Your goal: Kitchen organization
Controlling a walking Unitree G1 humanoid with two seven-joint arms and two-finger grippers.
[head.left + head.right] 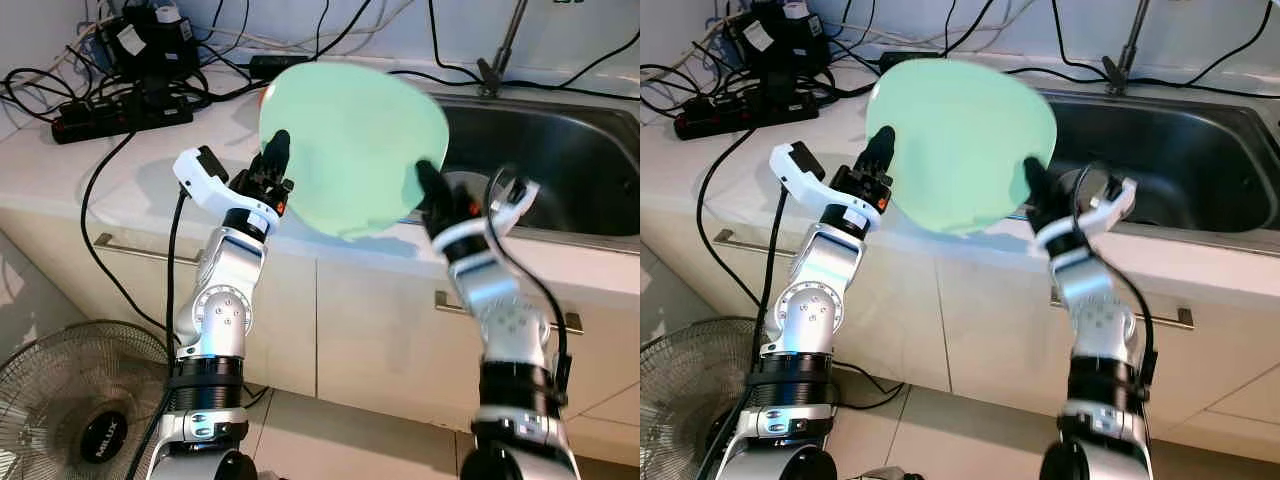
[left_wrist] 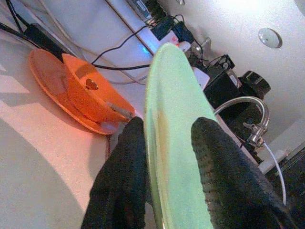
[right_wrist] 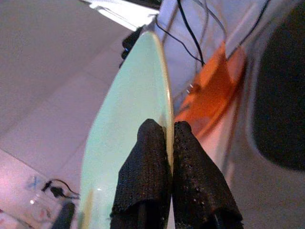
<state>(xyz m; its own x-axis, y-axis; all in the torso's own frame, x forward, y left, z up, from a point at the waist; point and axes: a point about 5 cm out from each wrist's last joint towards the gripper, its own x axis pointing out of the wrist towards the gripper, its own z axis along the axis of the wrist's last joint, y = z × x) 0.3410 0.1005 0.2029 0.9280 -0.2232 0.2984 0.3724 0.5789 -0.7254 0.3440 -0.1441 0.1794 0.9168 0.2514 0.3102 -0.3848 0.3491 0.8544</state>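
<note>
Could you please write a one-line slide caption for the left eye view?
The right pincer grips a pale green plate by its edge above the counter beside the sink.

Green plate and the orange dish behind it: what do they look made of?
Green plate: likely plastic or melamine, with a thin rim, even pale colour and soft satin sheen; held by right pincer. Orange dish: probably glossy plastic, with saturated colour and bright highlights. Glazed ceramic can't be excluded.

A black power strip (image 1: 120,117) with tangled cables (image 1: 90,60) lies at the back left of the white tabletop (image 1: 130,185). A steel sink (image 1: 570,165) with its faucet (image 1: 500,55) sits to the right. A black fan (image 1: 80,410) stands on the floor (image 1: 340,440) below.
</note>
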